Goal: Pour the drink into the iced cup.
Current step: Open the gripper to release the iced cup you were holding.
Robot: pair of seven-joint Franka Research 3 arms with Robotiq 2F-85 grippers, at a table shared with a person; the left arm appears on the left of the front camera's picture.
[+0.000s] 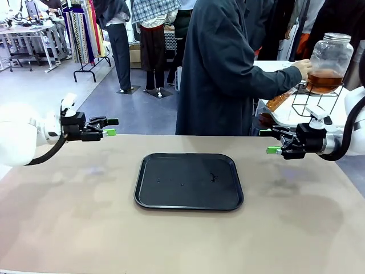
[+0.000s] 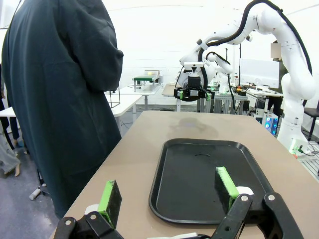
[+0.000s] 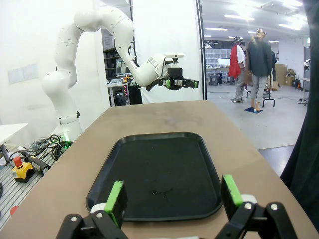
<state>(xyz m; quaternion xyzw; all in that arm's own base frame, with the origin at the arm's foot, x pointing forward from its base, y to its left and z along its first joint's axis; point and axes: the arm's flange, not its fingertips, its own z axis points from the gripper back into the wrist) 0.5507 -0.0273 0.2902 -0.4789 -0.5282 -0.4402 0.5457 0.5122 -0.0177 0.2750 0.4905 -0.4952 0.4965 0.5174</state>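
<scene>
The drink point(image 1: 325, 80) is amber liquid in the bottom of a large glass jar point(image 1: 331, 52) with a metal lid. The jar sits on a black wire stand point(image 1: 316, 100) on a side table at the far right. A person in a dark coat point(image 1: 223, 68) has a hand point(image 1: 302, 68) on the jar. The iced cup is tilted beside the person, below the arm. My left gripper point(image 1: 112, 127) point(image 2: 168, 194) hovers open over the table's left side, with nothing in it. My right gripper point(image 1: 268, 141) point(image 3: 173, 198) hovers open at the right, also with nothing in it. Both point towards the black tray point(image 1: 149, 194).
The black tray point(image 2: 164, 199) point(image 3: 199, 149) lies in the middle of the tan table, with a few small drops or marks on it. The person's coat point(image 2: 60, 99) stands close to the table's far edge. Clothes racks and other people are far behind.
</scene>
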